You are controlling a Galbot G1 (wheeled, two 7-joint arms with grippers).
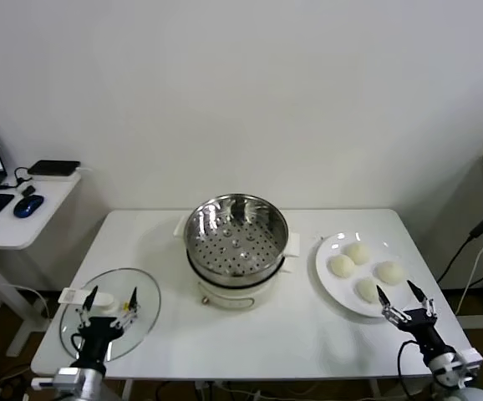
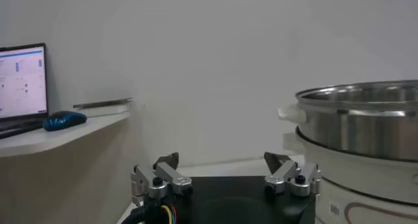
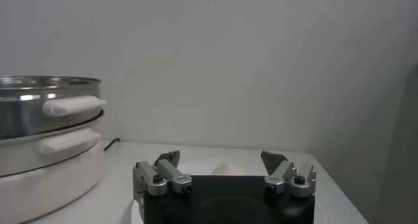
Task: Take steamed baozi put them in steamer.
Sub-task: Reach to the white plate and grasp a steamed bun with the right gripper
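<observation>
I hold my right end effector [image 1: 403,294] wide just before the plate [image 1: 332,276] of four baozi [image 1: 342,266], beside the empty steamer [image 1: 235,236], ready to reach in; left end effector [image 1: 109,299] idles wide.

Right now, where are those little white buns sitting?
In the head view, the four steamed baozi lie on a white plate on the table's right side, beside the steamer, with the open right gripper at the plate's near edge.

text: none legible | laptop screen [image 2: 23,81]: content unreadable
</observation>
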